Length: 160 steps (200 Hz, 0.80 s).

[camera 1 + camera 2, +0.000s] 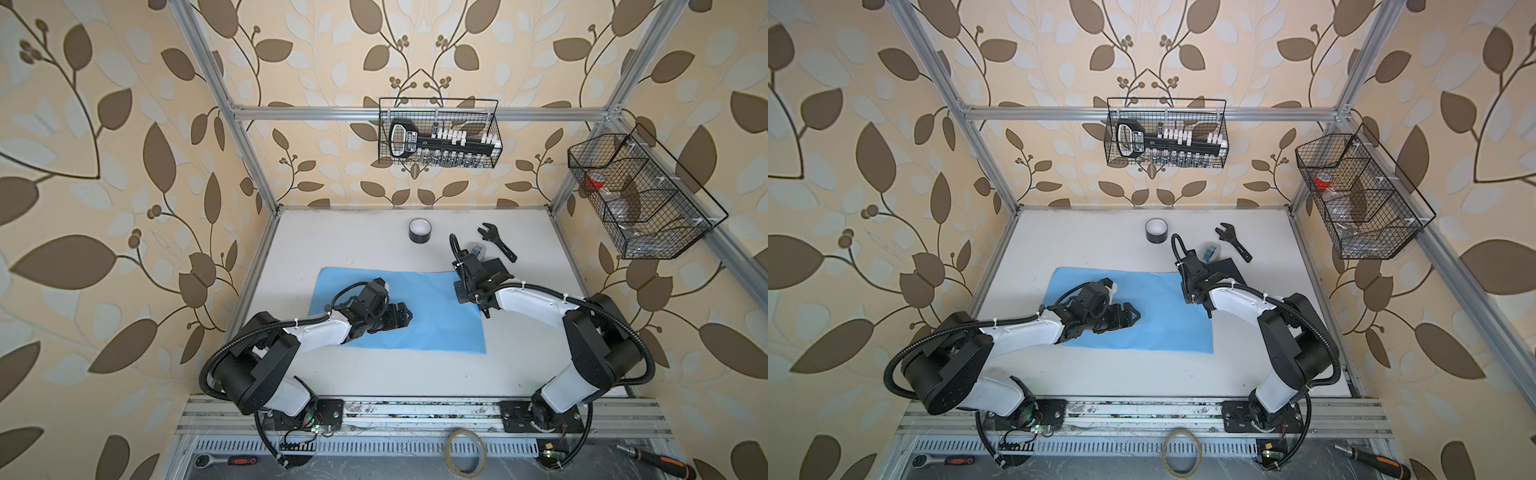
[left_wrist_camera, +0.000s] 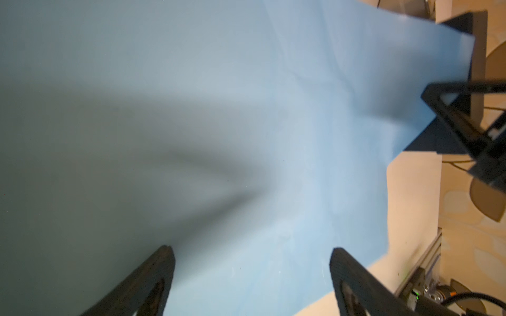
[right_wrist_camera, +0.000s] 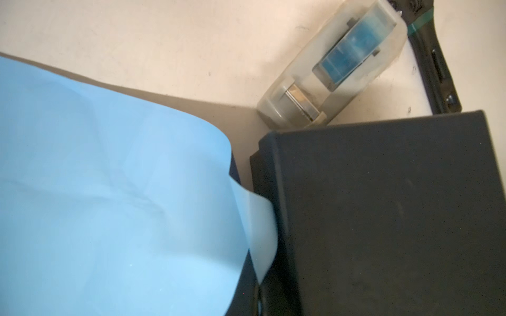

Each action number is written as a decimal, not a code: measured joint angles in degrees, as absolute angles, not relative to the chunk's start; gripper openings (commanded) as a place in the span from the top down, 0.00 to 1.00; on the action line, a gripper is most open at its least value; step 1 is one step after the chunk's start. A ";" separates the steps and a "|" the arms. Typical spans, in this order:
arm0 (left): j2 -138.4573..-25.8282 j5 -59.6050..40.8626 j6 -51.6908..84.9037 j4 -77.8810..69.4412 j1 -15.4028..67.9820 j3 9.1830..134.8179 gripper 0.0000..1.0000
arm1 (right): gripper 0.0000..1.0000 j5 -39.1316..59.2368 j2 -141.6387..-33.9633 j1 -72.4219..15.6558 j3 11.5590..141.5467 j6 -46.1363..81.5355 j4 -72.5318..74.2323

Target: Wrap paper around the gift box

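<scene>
The light blue paper lies spread on the white table in both top views. The dark gift box rests flat just off the sheet's far right corner. My right gripper is shut on the paper's edge beside the box, and that edge curls up into the jaws. Low over the middle of the sheet hovers my left gripper, open, with nothing between its fingers. Most of the box is hidden under the right wrist in a top view.
A small clear tape dispenser sits against the box's far side, with a black wrench behind it. A black tape roll stands near the back of the table. Wire baskets hang on the back and right frame.
</scene>
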<state>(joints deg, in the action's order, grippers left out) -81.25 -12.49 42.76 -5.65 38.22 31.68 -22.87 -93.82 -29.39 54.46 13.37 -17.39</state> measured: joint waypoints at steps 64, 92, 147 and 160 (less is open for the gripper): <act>-75.40 -4.12 42.63 1.19 35.48 29.26 0.07 | 1.00 -18.52 -97.73 -30.89 56.93 12.38 -16.88; -75.77 -2.83 41.43 3.64 31.22 30.37 0.07 | 0.92 -16.16 -99.20 -31.94 58.50 12.56 -16.78; -69.73 -3.46 41.15 7.46 31.18 31.42 0.07 | 0.45 -14.24 -93.27 -30.89 60.25 11.79 -17.93; -68.53 -4.16 41.65 7.29 31.59 32.88 0.07 | 0.27 -13.61 -88.23 -29.10 59.46 11.68 -17.91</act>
